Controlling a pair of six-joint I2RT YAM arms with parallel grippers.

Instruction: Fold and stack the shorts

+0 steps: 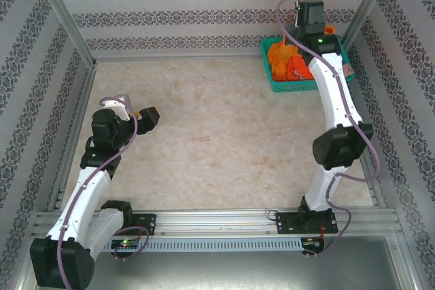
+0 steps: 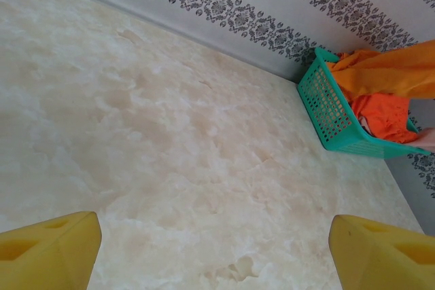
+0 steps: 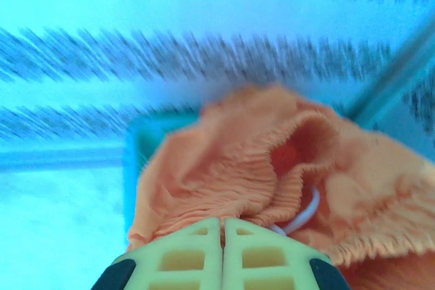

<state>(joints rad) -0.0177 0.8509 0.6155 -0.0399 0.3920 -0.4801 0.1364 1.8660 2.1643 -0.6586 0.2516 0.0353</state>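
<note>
My right gripper [image 3: 222, 225] is shut on the gathered waist of the yellow-orange shorts [image 3: 224, 161], and a white drawstring loop [image 3: 306, 212] shows just beside the pinch. From above, that gripper [image 1: 309, 32] hangs over the teal basket [image 1: 292, 87] at the back right, with the yellow-orange shorts [image 1: 279, 53] drawn up out of it. The red-orange shorts [image 1: 299, 69] lie in the basket, and a bit of dusty pink cloth [image 1: 348, 70] sits at its right rim. My left gripper [image 1: 146, 117] stands open over the table's left side, nothing between its yellow fingers [image 2: 47, 252].
The left wrist view looks across the pale marble tabletop [image 2: 170, 140] to the basket [image 2: 326, 110], with the lifted yellow-orange shorts [image 2: 387, 73] above the red-orange shorts [image 2: 384, 117]. Patterned walls and metal posts close in the table at the back and sides.
</note>
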